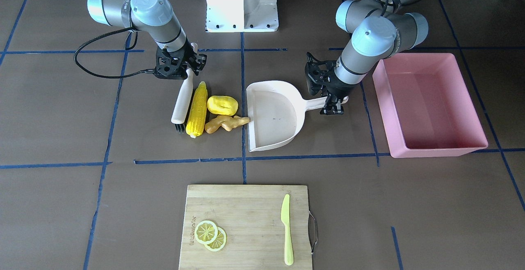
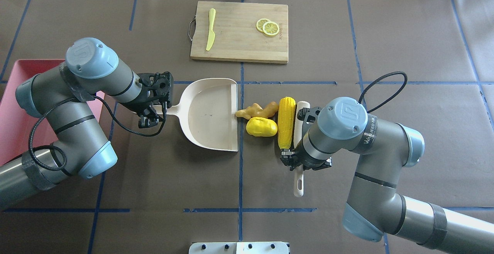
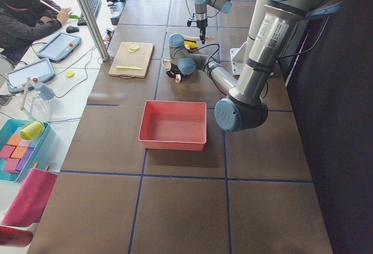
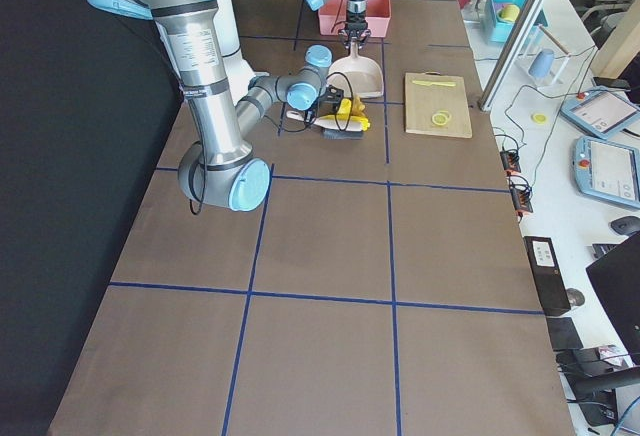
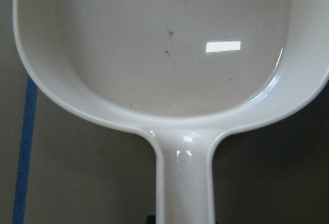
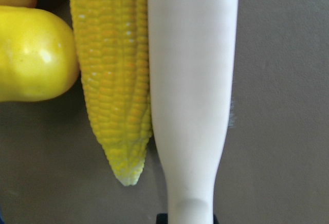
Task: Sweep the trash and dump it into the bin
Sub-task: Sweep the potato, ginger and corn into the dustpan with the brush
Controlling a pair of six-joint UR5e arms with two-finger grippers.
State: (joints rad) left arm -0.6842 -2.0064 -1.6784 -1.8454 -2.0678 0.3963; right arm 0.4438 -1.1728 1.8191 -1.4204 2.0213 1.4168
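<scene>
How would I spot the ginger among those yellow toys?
Find the cream dustpan mid-table. The ginger lies at its open mouth. Unlike the smooth potato and ribbed corn beside it, it is knobbly and tan-orange.

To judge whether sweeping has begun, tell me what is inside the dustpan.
Nothing but a few dark specks lies in the dustpan; the ginger root only reaches its open lip. Its whole floor shows; just the handle end is covered by the left gripper.
</scene>
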